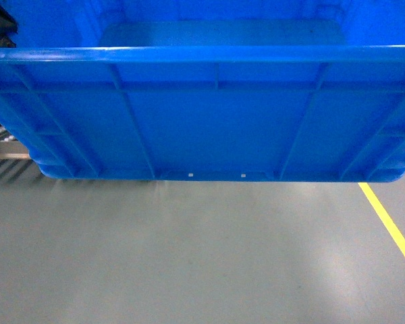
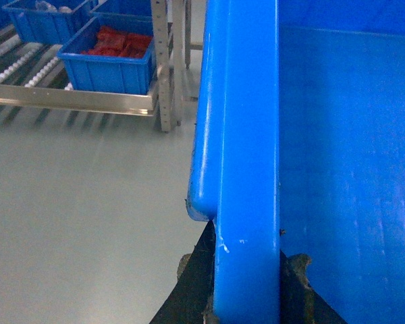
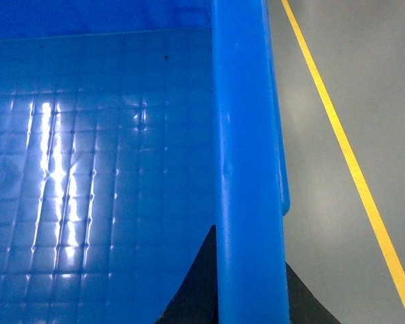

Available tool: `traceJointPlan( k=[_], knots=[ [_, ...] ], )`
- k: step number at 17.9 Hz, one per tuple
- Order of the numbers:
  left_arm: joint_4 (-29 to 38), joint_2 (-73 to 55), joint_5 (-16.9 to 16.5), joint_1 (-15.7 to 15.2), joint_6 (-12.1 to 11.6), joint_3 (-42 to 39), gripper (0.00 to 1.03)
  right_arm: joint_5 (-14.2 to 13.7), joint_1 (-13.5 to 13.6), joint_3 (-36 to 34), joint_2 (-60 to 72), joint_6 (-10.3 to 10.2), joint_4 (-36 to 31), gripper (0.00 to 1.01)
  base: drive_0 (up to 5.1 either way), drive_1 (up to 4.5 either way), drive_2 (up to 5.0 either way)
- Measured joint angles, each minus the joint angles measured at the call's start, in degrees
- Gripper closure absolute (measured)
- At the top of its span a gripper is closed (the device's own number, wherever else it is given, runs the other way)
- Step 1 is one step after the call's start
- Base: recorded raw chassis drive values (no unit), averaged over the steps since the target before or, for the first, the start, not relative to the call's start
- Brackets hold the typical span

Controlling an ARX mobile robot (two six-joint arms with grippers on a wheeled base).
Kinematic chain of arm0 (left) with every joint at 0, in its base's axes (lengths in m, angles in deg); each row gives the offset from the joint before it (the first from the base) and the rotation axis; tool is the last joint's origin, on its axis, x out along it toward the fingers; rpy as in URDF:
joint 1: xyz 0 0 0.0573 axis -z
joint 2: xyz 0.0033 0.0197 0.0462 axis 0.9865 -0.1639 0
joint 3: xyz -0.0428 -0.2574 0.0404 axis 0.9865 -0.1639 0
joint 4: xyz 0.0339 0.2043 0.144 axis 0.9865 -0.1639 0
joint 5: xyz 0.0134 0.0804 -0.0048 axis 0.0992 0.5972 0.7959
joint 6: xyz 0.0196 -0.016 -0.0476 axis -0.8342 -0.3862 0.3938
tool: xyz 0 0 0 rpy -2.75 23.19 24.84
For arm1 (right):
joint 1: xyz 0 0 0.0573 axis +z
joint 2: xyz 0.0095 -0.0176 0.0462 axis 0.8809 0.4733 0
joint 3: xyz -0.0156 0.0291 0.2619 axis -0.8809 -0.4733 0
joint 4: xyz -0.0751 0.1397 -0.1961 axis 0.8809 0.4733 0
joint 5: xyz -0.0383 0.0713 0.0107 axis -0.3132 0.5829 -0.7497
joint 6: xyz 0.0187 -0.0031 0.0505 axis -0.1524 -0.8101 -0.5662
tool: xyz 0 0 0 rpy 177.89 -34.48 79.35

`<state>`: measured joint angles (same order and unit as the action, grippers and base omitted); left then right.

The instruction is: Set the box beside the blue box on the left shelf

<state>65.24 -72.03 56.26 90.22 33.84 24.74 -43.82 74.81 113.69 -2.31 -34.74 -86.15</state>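
Observation:
The box (image 1: pixel 216 128), a large bright-blue ribbed crate, fills the top half of the head view and hangs above the grey floor. My left gripper (image 2: pixel 246 251) is shut on the box's left rim (image 2: pixel 246 148), one black finger (image 2: pixel 201 270) on each side. My right gripper (image 3: pixel 250 260) is shut on the right rim (image 3: pixel 246 135) in the same way. The left shelf (image 2: pixel 23 71), a roller rack with white wheels, lies far left of the crate. A smaller blue box (image 2: pixel 108 64) holding red parts stands on it. Only a sliver of the left shelf (image 1: pixel 0 135) shows in the head view.
Another blue bin (image 2: pixel 44 20) sits further back on the rack. A perforated metal upright (image 2: pixel 163 61) and an aluminium front rail (image 2: pixel 67 98) bound the rack. A yellow floor line (image 1: pixel 391 229) runs on the right; grey floor (image 1: pixel 189 256) lies below the crate.

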Motion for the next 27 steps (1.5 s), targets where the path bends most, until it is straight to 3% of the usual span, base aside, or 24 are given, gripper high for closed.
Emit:
traceJointPlan(
  k=[27],
  knots=[
    [0.0,0.0,0.0,0.0,0.1,0.0,0.95,0.0,0.0,0.0,0.0,0.0,-0.1,0.94,0.0,4.31,-4.3]
  ],
)
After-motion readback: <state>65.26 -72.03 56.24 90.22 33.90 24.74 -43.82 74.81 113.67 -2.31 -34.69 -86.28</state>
